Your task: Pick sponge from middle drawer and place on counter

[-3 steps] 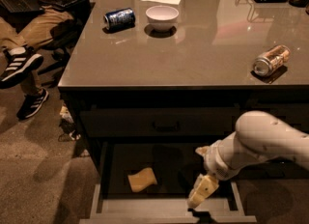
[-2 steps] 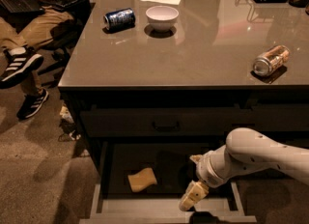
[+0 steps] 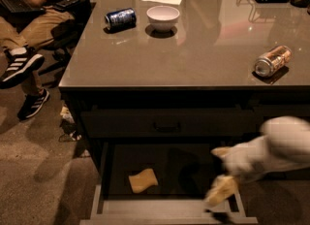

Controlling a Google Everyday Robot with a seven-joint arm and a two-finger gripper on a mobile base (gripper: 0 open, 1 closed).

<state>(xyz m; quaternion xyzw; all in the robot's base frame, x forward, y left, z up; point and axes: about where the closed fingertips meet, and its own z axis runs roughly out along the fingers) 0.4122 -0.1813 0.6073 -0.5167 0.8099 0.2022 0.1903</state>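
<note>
Our gripper (image 3: 220,190) has slid toward 3 o'clock since the earlier frame and now hangs over the right end of the open middle drawer (image 3: 169,215); it is smeared, but it is released. The sponge (image 3: 143,180) lies on the drawer floor at the gripper's 9 o'clock, apart from it, below the counter (image 3: 193,64).

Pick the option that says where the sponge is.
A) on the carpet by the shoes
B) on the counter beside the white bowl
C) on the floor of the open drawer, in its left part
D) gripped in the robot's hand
C: the sponge lies loose on the dark floor of the open middle drawer, left of centre, apart from the hand, which is at the drawer's right side.
</note>
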